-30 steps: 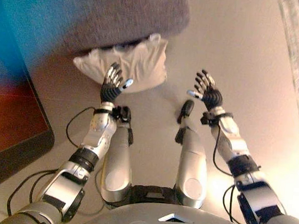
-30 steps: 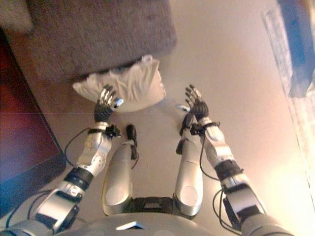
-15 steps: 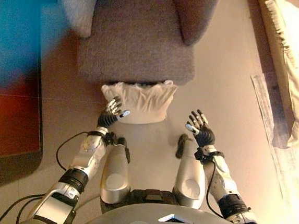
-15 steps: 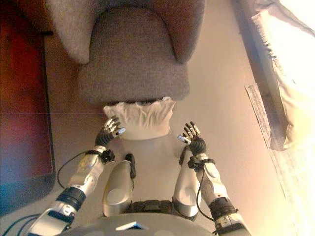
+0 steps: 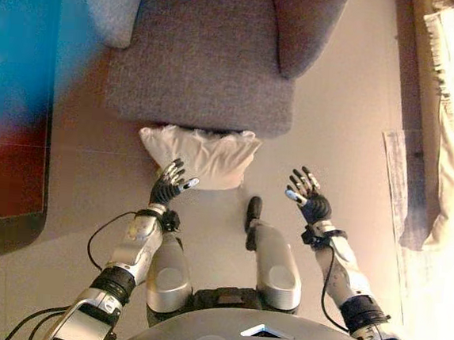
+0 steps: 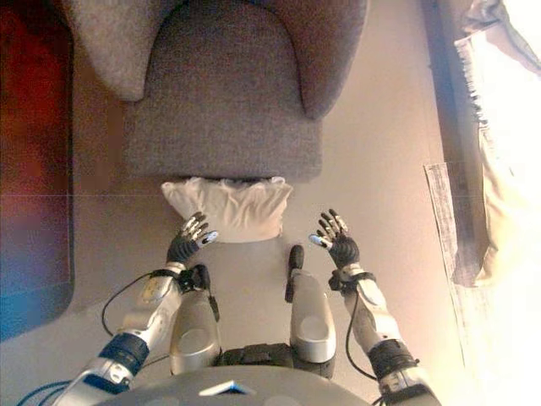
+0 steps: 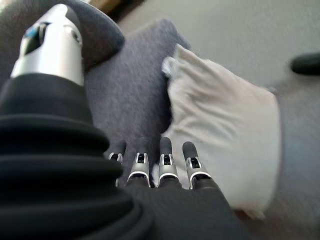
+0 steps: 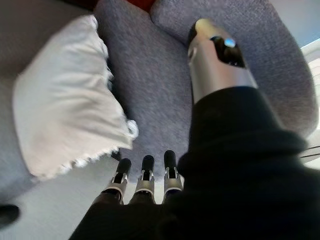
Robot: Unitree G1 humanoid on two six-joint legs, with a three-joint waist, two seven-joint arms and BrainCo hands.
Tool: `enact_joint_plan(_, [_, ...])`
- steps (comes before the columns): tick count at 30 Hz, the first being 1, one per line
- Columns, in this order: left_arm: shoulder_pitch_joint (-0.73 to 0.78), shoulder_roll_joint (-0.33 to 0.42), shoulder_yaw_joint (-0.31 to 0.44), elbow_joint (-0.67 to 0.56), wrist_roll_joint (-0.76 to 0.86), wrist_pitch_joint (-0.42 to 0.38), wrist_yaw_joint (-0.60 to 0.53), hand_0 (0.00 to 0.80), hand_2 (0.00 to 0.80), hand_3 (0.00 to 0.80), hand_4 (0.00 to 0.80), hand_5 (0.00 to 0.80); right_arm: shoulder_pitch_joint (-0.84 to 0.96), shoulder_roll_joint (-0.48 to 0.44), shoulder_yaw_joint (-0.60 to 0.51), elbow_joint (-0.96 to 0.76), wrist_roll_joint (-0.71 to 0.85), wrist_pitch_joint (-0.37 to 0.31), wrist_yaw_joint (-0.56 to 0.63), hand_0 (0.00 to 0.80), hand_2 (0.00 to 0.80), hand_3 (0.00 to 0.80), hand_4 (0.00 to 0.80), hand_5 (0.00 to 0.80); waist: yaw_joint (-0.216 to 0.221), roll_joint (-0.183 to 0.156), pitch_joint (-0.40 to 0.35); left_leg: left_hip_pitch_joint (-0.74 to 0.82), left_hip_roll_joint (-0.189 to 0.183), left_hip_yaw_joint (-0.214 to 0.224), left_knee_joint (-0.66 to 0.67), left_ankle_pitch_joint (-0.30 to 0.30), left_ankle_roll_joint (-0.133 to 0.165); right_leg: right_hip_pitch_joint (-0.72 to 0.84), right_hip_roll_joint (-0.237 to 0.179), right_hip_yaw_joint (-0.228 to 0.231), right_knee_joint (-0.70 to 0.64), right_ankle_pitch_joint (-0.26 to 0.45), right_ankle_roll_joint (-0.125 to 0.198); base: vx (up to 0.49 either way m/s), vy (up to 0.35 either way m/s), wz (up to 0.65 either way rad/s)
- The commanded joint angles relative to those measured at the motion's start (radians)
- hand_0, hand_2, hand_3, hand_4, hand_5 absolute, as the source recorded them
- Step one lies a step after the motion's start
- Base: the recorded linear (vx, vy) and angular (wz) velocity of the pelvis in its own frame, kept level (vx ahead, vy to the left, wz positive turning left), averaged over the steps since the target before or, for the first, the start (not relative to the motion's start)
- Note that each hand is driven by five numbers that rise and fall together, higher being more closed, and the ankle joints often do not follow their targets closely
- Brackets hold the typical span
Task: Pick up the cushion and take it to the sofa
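A cream cushion (image 5: 200,153) lies on the floor, leaning against the front of a grey sofa chair (image 5: 204,65). My left hand (image 5: 167,185) hovers open just before the cushion's near left edge, fingers spread, holding nothing. My right hand (image 5: 307,199) is open too, raised to the right of the cushion and clear of it. The wrist views show the cushion (image 7: 227,145) (image 8: 65,125) past each hand's straight fingers, with the grey sofa seat (image 8: 150,90) behind it.
A dark red rug or low table (image 5: 2,190) borders the left side. A pale curtain (image 5: 451,158) hangs along the right, over a light mat (image 5: 404,185). Beige floor (image 5: 351,109) lies open to the right of the sofa.
The whole picture has shifted, so the camera moved; more of the sofa shows now. Both hands stay open in front of the cushion, the left one still nearest it.
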Motion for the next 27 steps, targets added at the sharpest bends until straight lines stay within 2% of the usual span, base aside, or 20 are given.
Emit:
enact_joint_plan(1, [0.018, 0.021, 0.023, -0.011, -0.001, -0.055, -0.002, 0.0, 0.0, 0.0, 0.0, 0.0, 0.018, 0.006, 0.006, -0.043, -0.021, -0.018, 0.017, 0.0, 0.0, 0.0, 0.0, 0.0, 0.014, -0.016, -0.071, 0.02, 0.002, -0.005, 0.041, -0.039, 0.03, -0.028, -0.047, 0.026, -0.025, 0.042, 0.064, 0.015, -0.102, 0.06])
enact_joint_plan(4, [0.002, 0.011, 0.013, 0.018, 0.02, -0.073, 0.012, 0.0, 0.0, 0.0, 0.0, 0.0, -0.003, -0.006, 0.01, -0.02, -0.053, -0.013, -0.005, 0.0, 0.0, 0.0, 0.0, 0.0, 0.012, -0.01, -0.058, -0.034, -0.011, -0.016, 0.123, -0.047, 0.028, -0.049, -0.049, 0.026, -0.012, 0.039, 0.053, -0.013, -0.085, 0.02])
enact_joint_plan(6, [-0.02, 0.006, 0.004, 0.033, 0.003, -0.08, 0.021, 0.0, 0.0, 0.0, 0.0, 0.0, -0.036, -0.017, 0.017, 0.013, -0.094, -0.022, -0.027, 0.0, 0.0, 0.0, 0.0, 0.0, 0.018, 0.002, -0.038, -0.071, -0.036, -0.031, 0.13, -0.05, 0.036, -0.073, -0.054, 0.025, 0.002, 0.042, 0.055, -0.078, 0.033, 0.06])
enact_joint_plan(8, [-0.05, 0.004, -0.004, 0.05, -0.006, -0.095, 0.028, 0.0, 0.0, 0.0, 0.0, 0.0, -0.088, -0.026, 0.031, 0.045, -0.138, -0.043, -0.058, 0.0, 0.0, 0.0, 0.0, 0.0, 0.03, 0.024, -0.009, -0.101, -0.067, -0.02, 0.079, -0.027, 0.053, -0.125, -0.065, 0.019, 0.035, 0.045, 0.073, -0.126, 0.11, 0.01])
enact_joint_plan(11, [-0.106, -0.001, -0.024, 0.087, 0.02, -0.105, 0.069, 0.0, 0.0, 0.0, 0.0, 0.0, -0.168, -0.031, 0.057, 0.092, -0.14, -0.034, -0.085, 0.0, 0.0, 0.0, 0.0, 0.0, 0.049, 0.034, 0.026, -0.174, -0.097, -0.021, 0.119, -0.036, 0.074, -0.211, -0.099, 0.015, 0.095, 0.055, 0.095, -0.139, 0.171, -0.12])
enact_joint_plan(13, [-0.133, 0.011, -0.034, 0.087, 0.022, -0.107, 0.097, 0.0, 0.0, 0.0, 0.0, 0.0, -0.202, -0.025, 0.065, 0.108, -0.142, -0.025, -0.093, 0.0, 0.0, 0.0, 0.0, 0.0, 0.071, 0.034, 0.051, -0.223, -0.106, -0.01, 0.153, -0.044, 0.078, -0.237, -0.133, -0.022, 0.111, 0.068, 0.111, -0.111, 0.09, -0.01])
enact_joint_plan(16, [-0.182, 0.02, -0.024, 0.091, 0.025, -0.113, 0.137, 0.0, 0.0, 0.0, 0.0, 0.0, -0.309, -0.024, 0.077, 0.166, -0.153, 0.01, -0.104, 0.0, 0.0, 0.0, 0.0, 0.0, 0.115, 0.034, 0.088, -0.308, -0.087, 0.03, 0.24, -0.065, 0.082, -0.285, -0.229, -0.112, 0.167, 0.092, 0.119, -0.139, 0.105, -0.43])
enact_joint_plan(18, [-0.227, 0.024, -0.045, 0.1, 0.017, -0.105, 0.161, 0.0, 0.0, 0.0, 0.0, 0.0, -0.357, -0.026, 0.08, 0.188, -0.174, 0.034, -0.135, 0.0, 0.0, 0.0, 0.0, 0.0, 0.107, 0.039, 0.112, -0.376, -0.1, -0.019, 0.324, -0.102, 0.084, -0.323, -0.231, -0.038, 0.167, 0.115, 0.116, -0.094, -0.017, -0.85])
enact_joint_plan(19, [-0.259, 0.024, -0.056, 0.109, 0.02, -0.098, 0.169, 0.0, 0.0, 0.0, 0.0, 0.0, -0.381, -0.03, 0.09, 0.192, -0.191, 0.031, -0.161, 0.0, 0.0, 0.0, 0.0, 0.0, 0.097, 0.048, 0.117, -0.424, -0.105, -0.042, 0.356, -0.114, 0.085, -0.362, -0.226, 0.019, 0.179, 0.124, 0.112, -0.08, -0.061, -0.33])
enact_joint_plan(20, [-0.28, 0.024, -0.067, 0.113, 0.016, -0.099, 0.175, 0.0, 0.0, 0.0, 0.0, 0.0, -0.402, -0.036, 0.095, 0.196, -0.193, 0.029, -0.174, 0.0, 0.0, 0.0, 0.0, 0.0, 0.091, 0.055, 0.117, -0.454, -0.104, -0.047, 0.365, -0.114, 0.084, -0.388, -0.224, 0.04, 0.186, 0.125, 0.111, -0.125, -0.03, 0.13])
enact_joint_plan(21, [-0.315, 0.021, -0.078, 0.119, 0.001, -0.102, 0.181, 0.0, 0.0, 0.0, 0.0, 0.0, -0.443, -0.048, 0.102, 0.197, -0.199, 0.034, -0.198, 0.0, 0.0, 0.0, 0.0, 0.0, 0.084, 0.067, 0.117, -0.501, -0.108, -0.048, 0.372, -0.109, 0.081, -0.431, -0.223, 0.05, 0.2, 0.124, 0.111, -0.138, 0.006, 0.27])
enact_joint_plan(23, [-0.358, 0.018, -0.087, 0.117, -0.006, -0.108, 0.202, 0.0, 0.0, 0.0, 0.0, 0.0, -0.517, -0.06, 0.117, 0.203, -0.205, 0.055, -0.233, 0.0, 0.0, 0.0, 0.0, 0.0, 0.082, 0.072, 0.117, -0.579, -0.114, -0.048, 0.392, -0.101, 0.076, -0.479, -0.222, 0.032, 0.185, 0.119, 0.12, -0.184, -0.003, 0.32])
enact_joint_plan(27, [-0.412, 0.009, -0.112, 0.114, 0.004, -0.133, 0.262, 0.0, 0.0, 0.0, 0.0, 0.0, -0.634, -0.094, 0.122, 0.252, -0.158, 0.059, -0.237, 0.0, 0.0, 0.0, 0.0, 0.0, 0.097, 0.088, 0.117, -0.705, -0.11, -0.061, 0.406, -0.076, 0.066, -0.6, -0.225, 0.011, 0.233, 0.108, 0.117, -0.14, -0.035, 0.14])
